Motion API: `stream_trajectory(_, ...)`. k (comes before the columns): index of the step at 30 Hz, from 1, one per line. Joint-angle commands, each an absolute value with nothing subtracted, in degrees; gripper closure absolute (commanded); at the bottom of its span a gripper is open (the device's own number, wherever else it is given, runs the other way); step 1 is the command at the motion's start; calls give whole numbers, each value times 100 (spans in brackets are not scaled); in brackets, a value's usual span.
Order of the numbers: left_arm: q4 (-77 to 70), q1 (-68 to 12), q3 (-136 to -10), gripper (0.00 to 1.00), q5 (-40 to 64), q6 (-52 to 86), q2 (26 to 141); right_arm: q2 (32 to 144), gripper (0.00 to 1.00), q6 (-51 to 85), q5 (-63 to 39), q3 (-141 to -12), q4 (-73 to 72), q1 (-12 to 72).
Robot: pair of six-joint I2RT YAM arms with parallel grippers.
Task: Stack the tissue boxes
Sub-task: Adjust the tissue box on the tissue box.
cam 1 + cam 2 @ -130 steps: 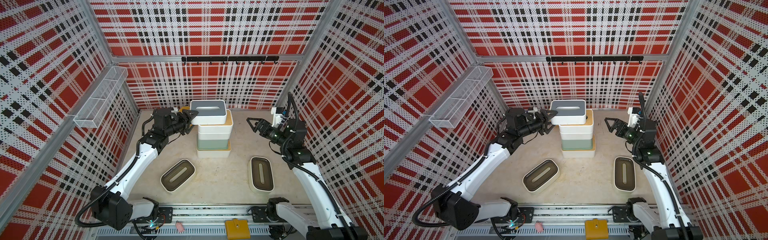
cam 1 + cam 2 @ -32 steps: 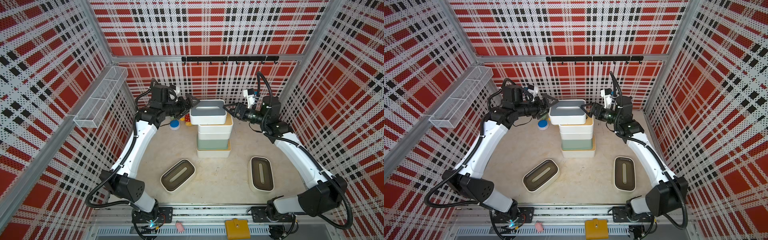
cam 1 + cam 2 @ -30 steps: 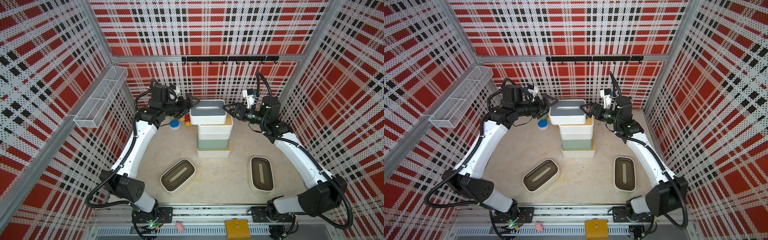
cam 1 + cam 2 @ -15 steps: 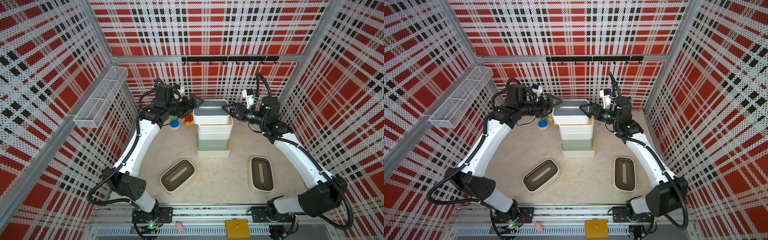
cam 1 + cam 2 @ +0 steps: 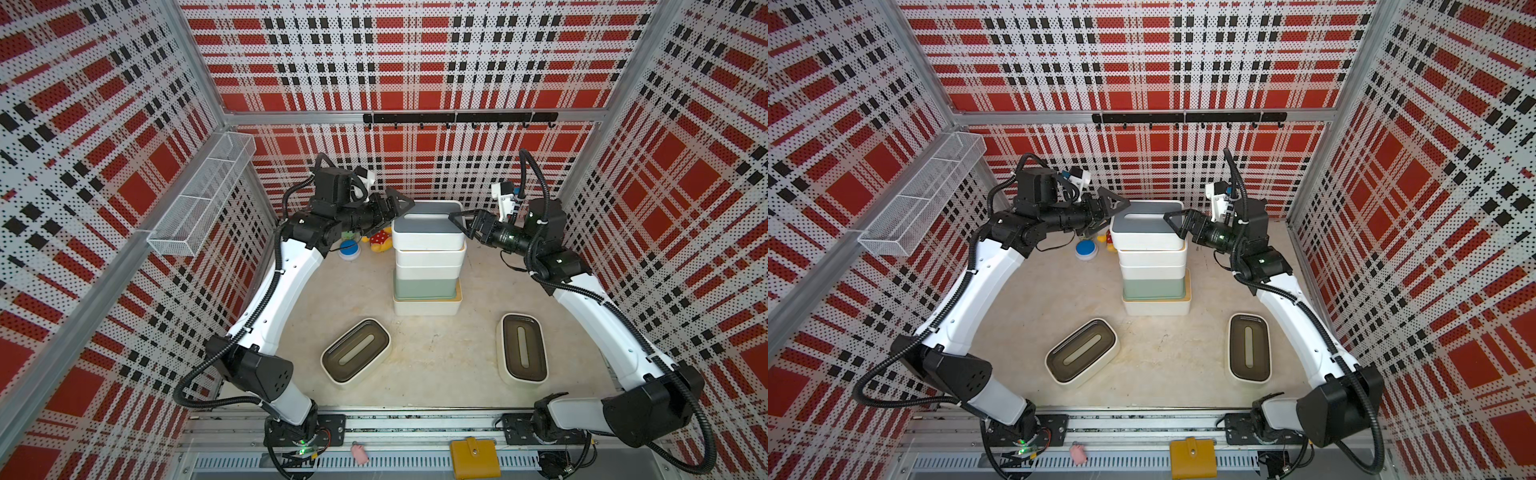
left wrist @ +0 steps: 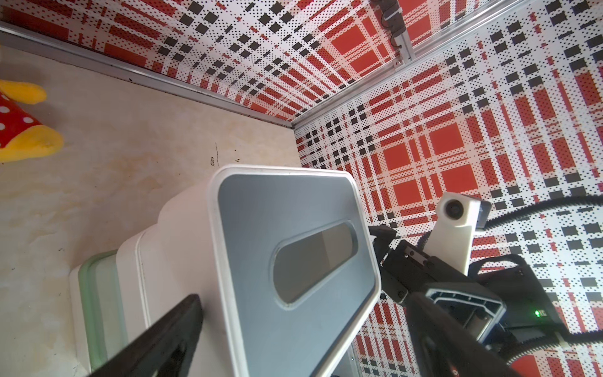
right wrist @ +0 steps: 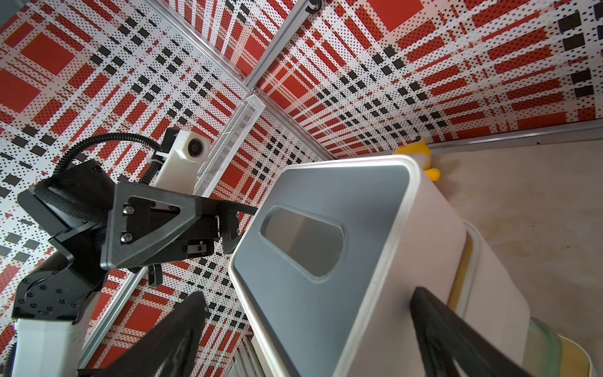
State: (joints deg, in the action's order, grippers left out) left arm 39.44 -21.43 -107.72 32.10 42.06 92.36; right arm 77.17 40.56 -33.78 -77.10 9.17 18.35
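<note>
Several tissue boxes stand stacked at the back middle in both top views. The top tissue box (image 5: 428, 226) (image 5: 1148, 227) is white with a grey lid; under it come white ones, a pale-green one (image 5: 426, 286) and a cream one. Two more tissue boxes with dark-brown lids lie loose in front, one on the left (image 5: 355, 355) and one on the right (image 5: 521, 353). My left gripper (image 5: 397, 212) (image 6: 305, 300) stands open astride the top box's left end. My right gripper (image 5: 459, 222) (image 7: 310, 295) stands open astride its right end.
A blue disc (image 5: 349, 249) and a yellow-and-red plush toy (image 5: 380, 241) lie behind the stack on the left. A wire basket (image 5: 203, 208) hangs on the left wall and a hook rail (image 5: 457, 118) on the back wall. A yellow wallet (image 5: 476, 457) sits on the front rail.
My left gripper has moved right, and the top box has slid right into closer line with the stack. The right gripper has moved left to the stack.
</note>
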Motion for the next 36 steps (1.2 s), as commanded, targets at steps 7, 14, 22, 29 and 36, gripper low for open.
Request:
stream_trajectory(7,3858,-2346,-10917,1,3349,4175,9281,7516,0,4073,-3332,-7586,654,1899)
stream_trajectory(14,3850,-2378,-10934,1,3371,4206,9299,7480,0,4036,-3305,-7582,717,1898)
stream_trajectory(22,3850,-2388,-10912,1,3370,4210,9290,7426,0,4068,-3317,-7506,696,1898)
stream_trajectory(29,3851,-2383,-10836,1,3373,4220,9303,7389,0,4072,-3259,-7480,692,1901)
stream_trajectory(36,3815,-2331,-10743,1,3383,4254,9252,7433,0,4108,-3304,-7483,650,1916)
